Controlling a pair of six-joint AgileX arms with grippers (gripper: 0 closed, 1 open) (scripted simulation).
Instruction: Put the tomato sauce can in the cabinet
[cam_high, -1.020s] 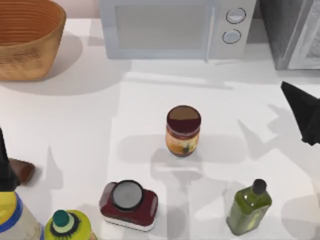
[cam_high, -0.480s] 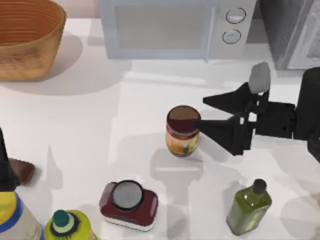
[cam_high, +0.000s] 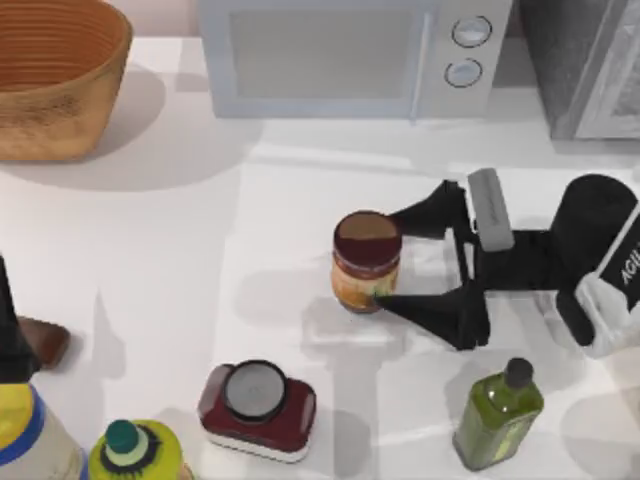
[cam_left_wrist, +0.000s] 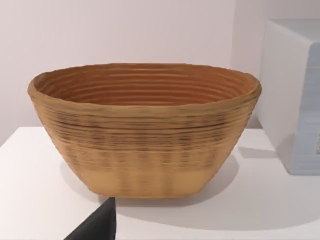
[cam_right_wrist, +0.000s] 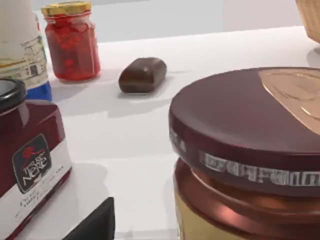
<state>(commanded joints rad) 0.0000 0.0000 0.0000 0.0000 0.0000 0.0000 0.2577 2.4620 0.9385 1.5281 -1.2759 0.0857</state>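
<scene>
Can (cam_high: 366, 262): frame centre, upright, bare table to its left.
Cabinet (cam_high: 585, 60): upper right corner.
Right gripper (cam_high: 392, 254): jaws wide apart, straddling can's right side; contact unclear.
Left arm (cam_high: 12, 330): left edge, parked.

Right arm swings in on the can

The right gripper (cam_high: 392, 258) was barely poking in at the table's right edge a second ago; now it's reached across, dropped lower, and its open fingers sit either side of the tomato sauce can (cam_high: 366, 262). In the right wrist view the can's maroon lid (cam_right_wrist: 250, 130) looms close.
</scene>
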